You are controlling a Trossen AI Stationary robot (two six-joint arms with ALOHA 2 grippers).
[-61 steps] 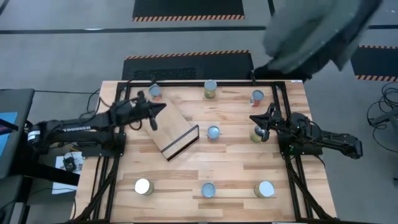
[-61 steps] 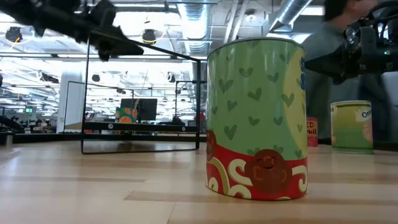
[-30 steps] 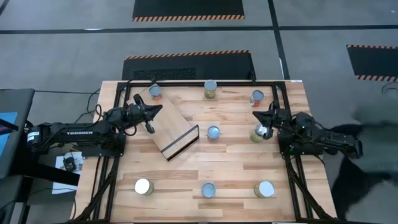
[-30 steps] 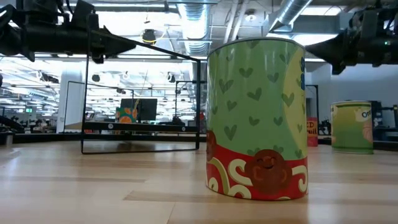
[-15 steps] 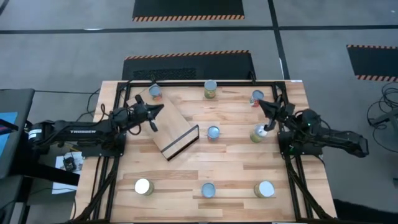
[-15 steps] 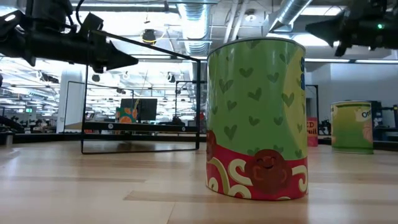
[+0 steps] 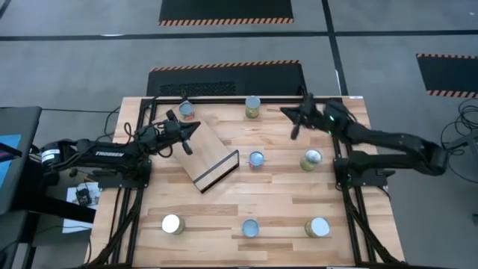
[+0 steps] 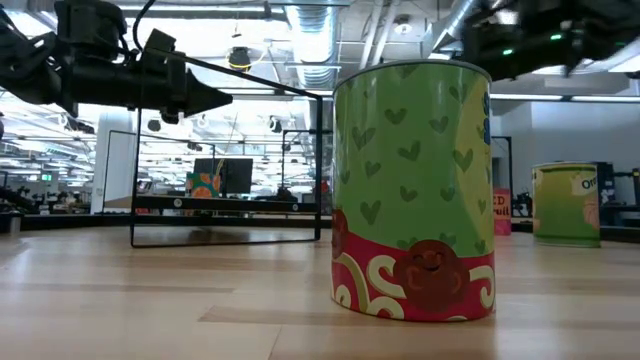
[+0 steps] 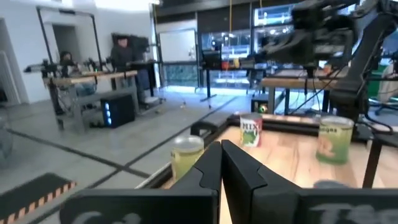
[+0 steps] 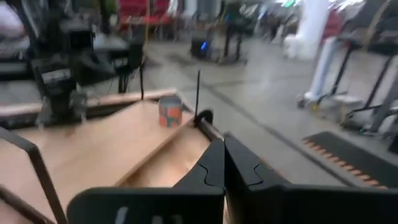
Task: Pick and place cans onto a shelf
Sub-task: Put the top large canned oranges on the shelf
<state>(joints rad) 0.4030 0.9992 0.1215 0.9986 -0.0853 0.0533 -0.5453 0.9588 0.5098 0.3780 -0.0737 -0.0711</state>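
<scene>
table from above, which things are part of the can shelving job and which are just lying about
Part of the job:
- eight cans, e.g. centre can, right can
- shelf, lying on the table
- left hand, shut, above the shelf
- right hand, shut, holding nothing

Just lying about:
- small gadget with wires beside the table
- monitor at far left

Overhead camera looks straight down, taking in the whole table (image 7: 276, 187), both arms and floor around it. The low one sits right on the tabletop, looking level across it, a can (image 8: 413, 190) filling the frame close up, shelf (image 8: 228, 165) behind. That shelf (image 7: 203, 153) shows from above too. Left wrist camera faces across the table's far edge into the room; right wrist camera peers past its fingers along the table (image 10: 93, 149) edge.
</scene>
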